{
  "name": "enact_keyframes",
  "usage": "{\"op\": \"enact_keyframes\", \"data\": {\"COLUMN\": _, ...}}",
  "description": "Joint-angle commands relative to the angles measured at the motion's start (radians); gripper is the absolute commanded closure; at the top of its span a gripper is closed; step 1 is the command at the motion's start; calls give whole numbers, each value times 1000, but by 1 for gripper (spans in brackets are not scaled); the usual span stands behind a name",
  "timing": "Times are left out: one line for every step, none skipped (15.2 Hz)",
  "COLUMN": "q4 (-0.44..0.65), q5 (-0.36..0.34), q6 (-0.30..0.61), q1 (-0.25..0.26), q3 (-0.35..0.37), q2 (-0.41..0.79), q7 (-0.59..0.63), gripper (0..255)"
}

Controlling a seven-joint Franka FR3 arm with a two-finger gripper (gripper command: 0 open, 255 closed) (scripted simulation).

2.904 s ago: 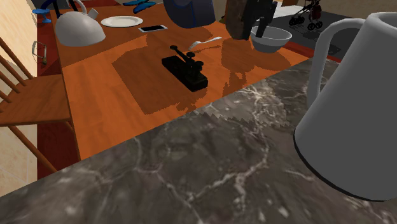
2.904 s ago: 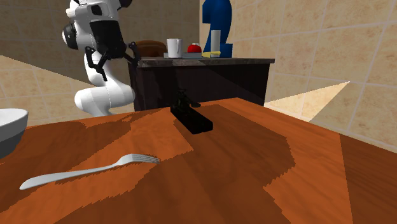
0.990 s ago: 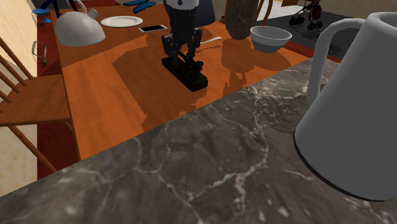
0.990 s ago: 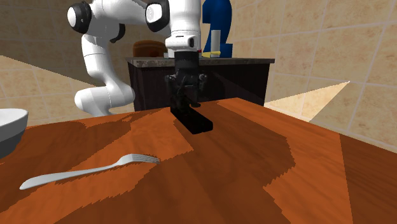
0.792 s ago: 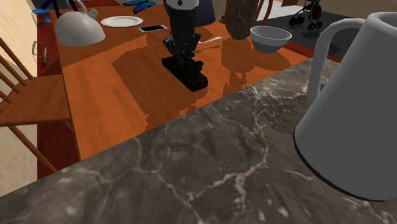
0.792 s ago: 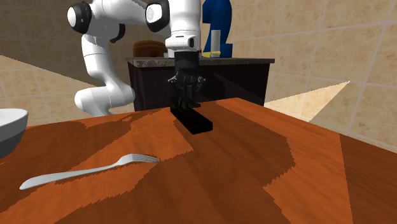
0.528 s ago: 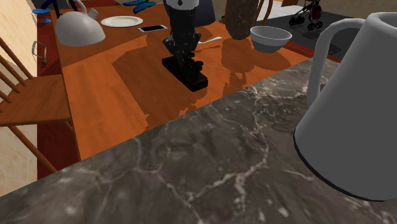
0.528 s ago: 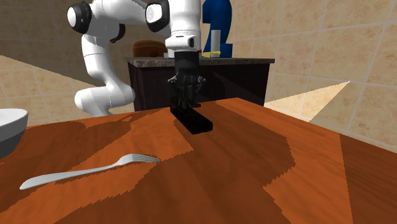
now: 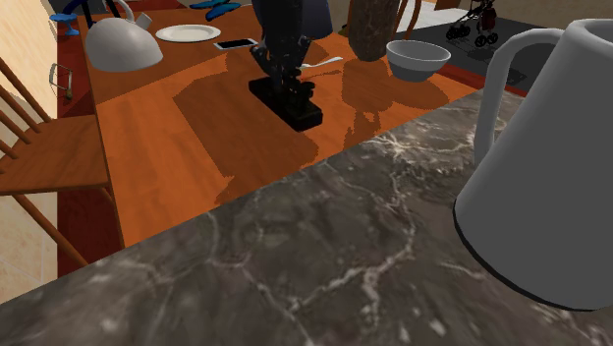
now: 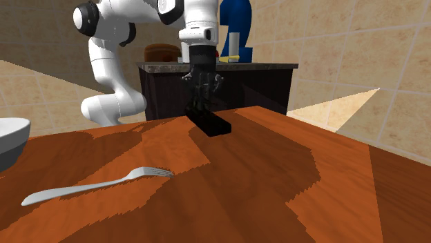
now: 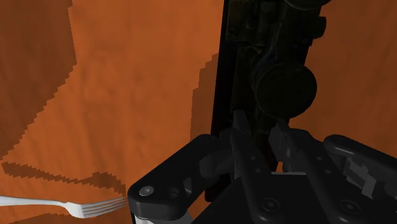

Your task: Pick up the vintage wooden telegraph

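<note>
Ample bare tabletop (image 9: 167,147) around telegraph (image 9: 299,110) in tool (image 10: 200,105)

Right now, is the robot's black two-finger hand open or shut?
Shut on the long black telegraph: in the wrist view the hand has both fingers clasping its raised mechanism between them.

Pincer (image 10: 200,105) clasping black telegraph (image 10: 213,125), fork (image 10: 90,185) on wooden table (image 10: 276,183)

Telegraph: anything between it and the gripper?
Nothing visible. The gripper is shut directly on the black telegraph, clasping its upper mechanism. The fork lies apart on the table, off to one side.
</note>
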Motion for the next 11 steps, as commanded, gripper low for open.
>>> {"op": "enact_keyframes", "data": {"q4": 27, "q5": -1, "q6": -27, "q1": -1, "q3": -2, "q2": 0, "q7": -2, "gripper": 255}}
{"op": "enact_keyframes", "data": {"q4": 41, "q5": -1, "q6": -41, "q1": -2, "q3": -3, "q2": 1, "q7": -2, "gripper": 255}}
{"op": "enact_keyframes", "data": {"q4": 56, "q5": -2, "q6": -54, "q1": -2, "q3": -3, "q2": 2, "q7": -2, "gripper": 255}}
{"op": "enact_keyframes", "data": {"q4": 71, "q5": -3, "q6": -67, "q1": -3, "q3": -4, "q2": 3, "q7": -2, "gripper": 255}}
{"op": "enact_keyframes", "data": {"q4": 85, "q5": -3, "q6": -81, "q1": -3, "q3": -4, "q2": 4, "q7": -2, "gripper": 255}}
{"op": "enact_keyframes", "data": {"q4": 101, "q5": -4, "q6": -94, "q1": -4, "q3": -5, "q2": 6, "q7": -2, "gripper": 255}}
{"op": "enact_keyframes", "data": {"q4": 116, "q5": -5, "q6": -108, "q1": -4, "q3": -5, "q2": 8, "q7": -2, "gripper": 255}}
{"op": "enact_keyframes", "data": {"q4": 131, "q5": -6, "q6": -121, "q1": -5, "q3": -5, "q2": 10, "q7": -1, "gripper": 255}}
{"op": "enact_keyframes", "data": {"q4": 147, "q5": -7, "q6": -135, "q1": -5, "q3": -6, "q2": 13, "q7": -1, "gripper": 255}}
{"op": "enact_keyframes", "data": {"q4": 149, "q5": -7, "q6": -137, "q1": -5, "q3": -6, "q2": 13, "q7": -1, "gripper": 255}}
{"op": "enact_keyframes", "data": {"q4": 150, "q5": -7, "q6": -137, "q1": -5, "q3": -6, "q2": 13, "q7": -1, "gripper": 255}}
